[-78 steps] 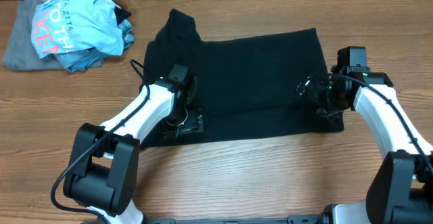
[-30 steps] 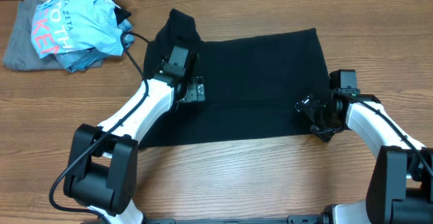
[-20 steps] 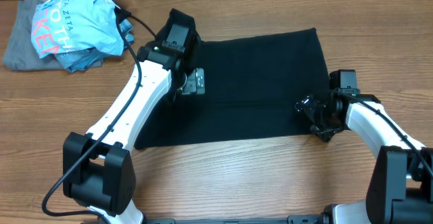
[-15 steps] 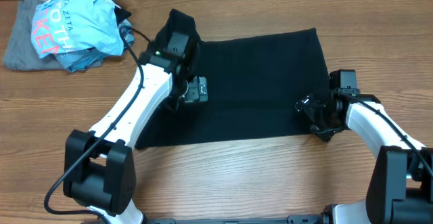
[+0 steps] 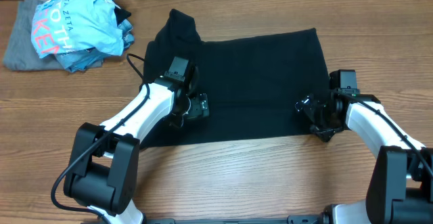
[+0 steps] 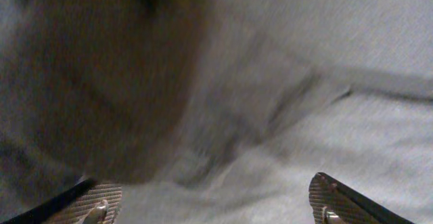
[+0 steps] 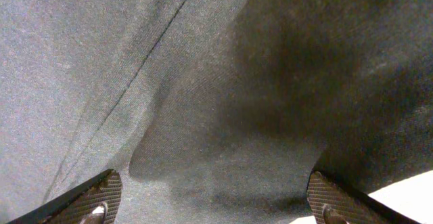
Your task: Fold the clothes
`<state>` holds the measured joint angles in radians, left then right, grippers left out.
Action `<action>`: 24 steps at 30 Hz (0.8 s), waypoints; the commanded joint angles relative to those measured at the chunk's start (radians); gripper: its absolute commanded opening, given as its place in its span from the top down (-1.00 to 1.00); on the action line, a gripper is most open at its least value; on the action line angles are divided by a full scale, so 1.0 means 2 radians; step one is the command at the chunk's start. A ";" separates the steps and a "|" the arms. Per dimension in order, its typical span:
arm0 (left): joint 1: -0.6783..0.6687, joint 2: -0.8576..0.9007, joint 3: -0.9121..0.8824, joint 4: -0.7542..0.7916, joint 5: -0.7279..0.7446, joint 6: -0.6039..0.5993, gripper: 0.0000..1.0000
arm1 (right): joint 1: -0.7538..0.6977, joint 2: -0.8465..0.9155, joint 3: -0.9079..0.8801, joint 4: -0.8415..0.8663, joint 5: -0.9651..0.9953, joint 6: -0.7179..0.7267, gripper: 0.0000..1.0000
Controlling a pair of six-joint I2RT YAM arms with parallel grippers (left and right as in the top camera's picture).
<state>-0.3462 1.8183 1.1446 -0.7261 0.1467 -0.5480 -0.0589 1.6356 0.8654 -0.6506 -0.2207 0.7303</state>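
Note:
The black T-shirt (image 5: 264, 75) lies spread flat on the wooden table, one sleeve sticking out at its far left corner. My left gripper (image 5: 196, 107) is open over the shirt's left part, near the front edge; its view (image 6: 216, 207) shows only blurred dark fabric between the fingertips. My right gripper (image 5: 308, 109) is open low over the shirt's front right corner; in its view (image 7: 216, 204) the fabric fills the gap, with a seam (image 7: 135, 75) and a bit of table at the lower right. Neither holds anything.
A light blue shirt with pink lettering (image 5: 78, 21) lies crumpled on a grey garment (image 5: 20, 48) at the far left of the table. The left arm's cable (image 5: 135, 65) loops over the shirt's left edge.
My left gripper went up toward the shirt's sleeve, then came back toward the front left part. The left wrist view is blurred by motion. The right gripper has stayed still over the last second.

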 commanded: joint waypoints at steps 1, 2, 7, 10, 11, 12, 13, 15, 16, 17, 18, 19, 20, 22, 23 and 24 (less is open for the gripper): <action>0.001 0.005 -0.005 0.024 0.003 -0.001 -0.76 | 0.001 0.003 -0.006 0.001 0.005 0.001 -0.84; 0.001 0.005 -0.005 0.031 0.002 -0.001 -0.74 | 0.001 0.003 -0.006 0.001 0.005 0.001 -0.84; 0.001 0.006 -0.005 0.051 0.000 0.001 -0.54 | 0.001 0.003 -0.006 0.001 0.006 -0.001 -0.84; 0.001 0.007 -0.005 0.056 -0.011 0.002 -0.31 | 0.001 0.003 -0.006 0.001 0.009 0.000 -0.84; 0.001 0.007 -0.005 0.060 -0.014 0.007 -0.21 | 0.000 0.003 -0.006 0.001 0.011 -0.001 -0.84; 0.001 0.009 -0.005 0.065 -0.015 0.016 -0.15 | 0.001 0.003 -0.006 0.001 0.013 0.000 -0.84; 0.001 0.010 -0.005 0.070 -0.015 0.019 -0.09 | 0.001 0.003 -0.006 0.001 0.013 0.000 -0.84; 0.003 0.013 -0.005 0.083 -0.016 0.024 0.04 | 0.001 0.003 -0.006 0.001 0.013 -0.001 -0.84; 0.005 0.016 -0.005 0.092 -0.016 0.028 0.14 | 0.001 0.003 -0.006 0.001 0.013 -0.001 -0.84; 0.006 0.017 -0.005 0.101 -0.015 0.030 0.23 | 0.001 0.003 -0.006 0.001 0.013 -0.001 -0.84; 0.007 0.020 -0.005 0.116 -0.018 0.033 0.39 | 0.001 0.003 -0.006 0.001 0.013 -0.001 -0.84; 0.008 0.021 -0.005 0.125 -0.018 0.036 0.46 | 0.001 0.003 -0.006 0.001 0.013 -0.001 -0.84; 0.009 0.023 -0.005 0.137 -0.021 0.040 0.53 | 0.000 0.003 -0.006 0.001 0.013 -0.001 -0.84; 0.010 0.025 -0.005 0.161 -0.028 0.047 0.61 | 0.001 0.003 -0.006 0.001 0.013 -0.001 -0.84; 0.010 0.025 -0.005 0.174 -0.029 0.052 0.62 | 0.001 0.003 -0.006 0.001 0.013 -0.001 -0.84; 0.011 0.026 -0.005 0.188 -0.030 0.059 0.62 | 0.000 0.003 -0.006 0.001 0.013 -0.001 -0.84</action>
<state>-0.3374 1.8515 1.1378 -0.3988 0.1158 -0.4862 -0.0589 1.6356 0.8654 -0.6510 -0.2173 0.7296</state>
